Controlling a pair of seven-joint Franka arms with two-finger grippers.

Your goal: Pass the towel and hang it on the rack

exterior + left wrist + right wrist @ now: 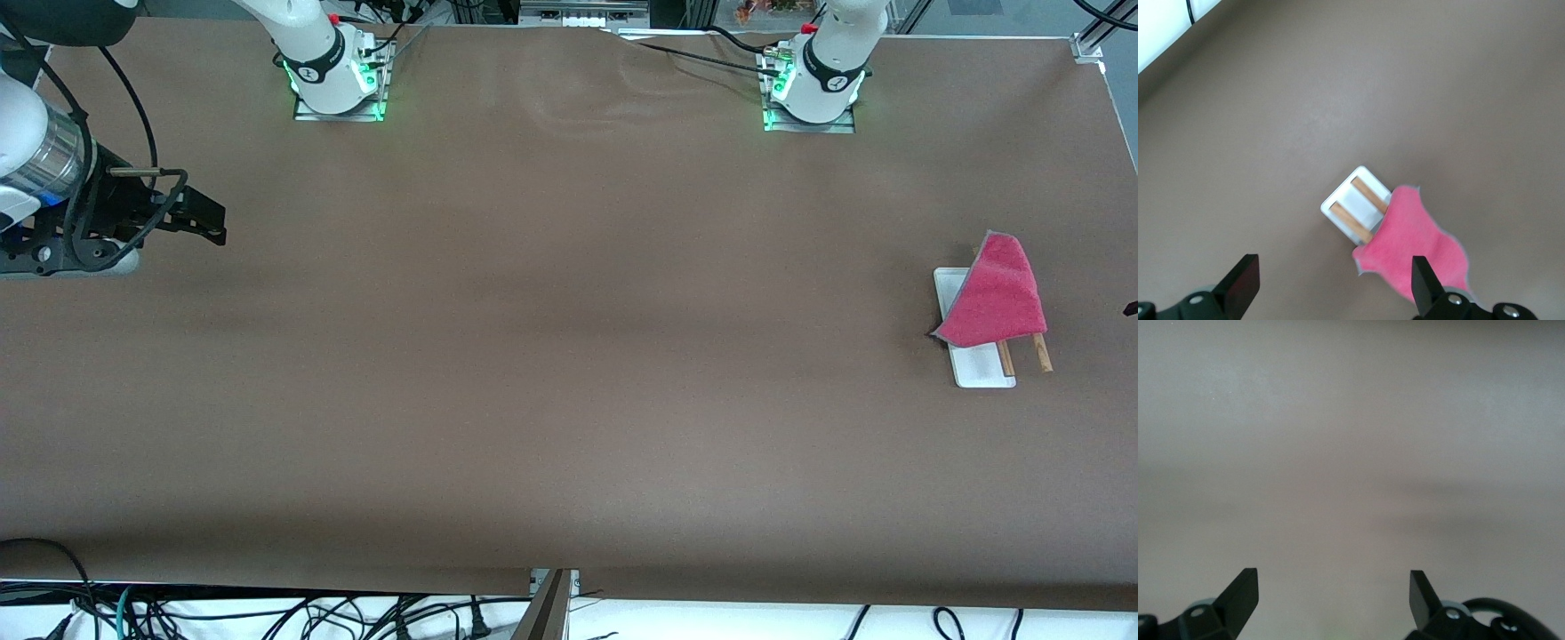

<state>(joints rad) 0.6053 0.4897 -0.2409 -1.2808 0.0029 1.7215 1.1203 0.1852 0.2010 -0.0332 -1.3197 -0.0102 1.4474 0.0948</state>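
The pink-red towel (996, 298) with a thin grey edge is draped over the rack (978, 366) near the left arm's end of the table. It covers most of the two wooden rods (1041, 353), whose ends stick out toward the front camera. In the left wrist view the towel (1418, 243) lies over the rack (1338, 203). My left gripper (1335, 283) is open and empty, up over the table beside the rack. Only a dark tip of it (1131, 309) shows at the front view's edge. My right gripper (212, 224) is open and empty (1333, 593) over bare table at the right arm's end.
The brown table cover (569, 356) has a slight wrinkle between the two arm bases. Cables hang below the table edge nearest the front camera. A white strip (1165, 27) borders the table in the left wrist view.
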